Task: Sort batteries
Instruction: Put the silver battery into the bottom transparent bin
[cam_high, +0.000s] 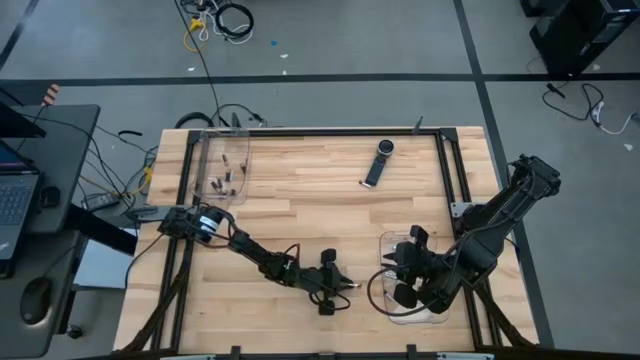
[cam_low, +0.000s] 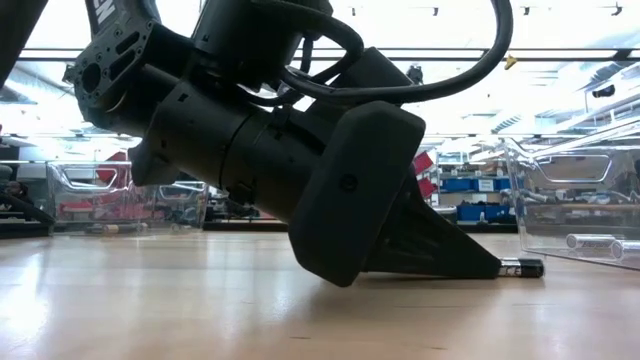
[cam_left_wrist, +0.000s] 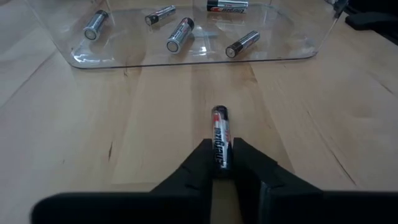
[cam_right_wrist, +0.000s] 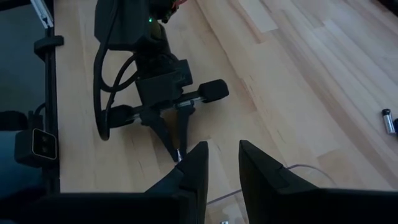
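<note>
My left gripper (cam_high: 348, 287) is low over the table's near middle and is shut on one battery (cam_left_wrist: 220, 127) with a red, black and silver label. Ahead of it stands a clear tray (cam_left_wrist: 186, 59) holding several silvery batteries (cam_left_wrist: 179, 34). My right gripper (cam_high: 408, 272) hovers over that tray (cam_high: 432, 318), and its fingers (cam_right_wrist: 217, 163) are open with nothing between them. A second clear tray (cam_high: 222, 165) at the far left corner holds several more batteries. In the right wrist view, a black remote-like device (cam_right_wrist: 388, 121) lies alone on the wood. My left gripper pinches the battery's rear half (cam_left_wrist: 219, 155) between its two fingertips. The battery lies along the fingers, and its free end (cam_low: 522, 267) sticks out past them toward the tray. The fingers come in low and nearly level from the table's left. The battery is level at the table's surface.
A long black remote-like device (cam_high: 378, 162) lies near the far edge. A black frame runs along the table's sides. Bare wood (cam_high: 320, 210) spreads between the two trays. Left of the table, a laptop and cables sit on a side desk.
</note>
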